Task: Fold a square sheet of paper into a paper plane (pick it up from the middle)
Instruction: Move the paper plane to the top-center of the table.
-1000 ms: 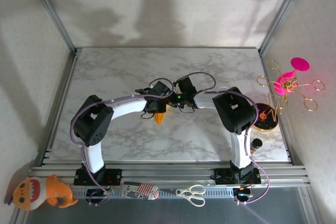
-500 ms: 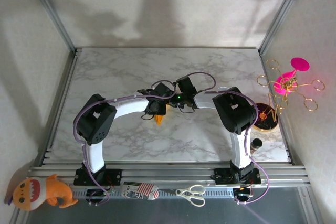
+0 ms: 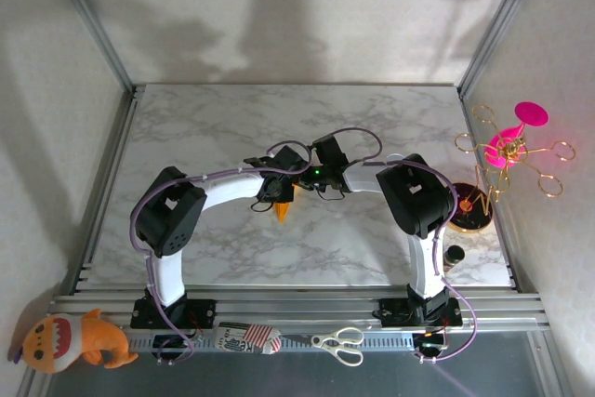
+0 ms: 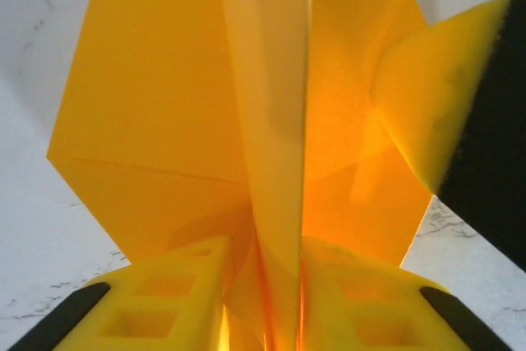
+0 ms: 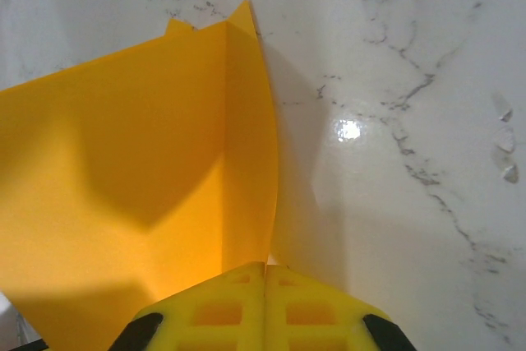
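The half-folded paper plane (image 3: 284,208) is found at the middle of the marble table (image 3: 186,127), between both grippers. Its middle fold is pinched by the left gripper (image 4: 265,265). Its edge is nipped by the tightly closed right gripper (image 5: 265,275). If it is pulled two ways, the thin paper could be torn or the folds squashed. With a weak pinch it could be dropped. The crowded grippers could be bumped together. The scissors (image 3: 339,343) at 6 o'clock, plush toy (image 3: 70,341) at 8 o'clock and wire stand (image 3: 511,148) at 3 o'clock are seen well apart.
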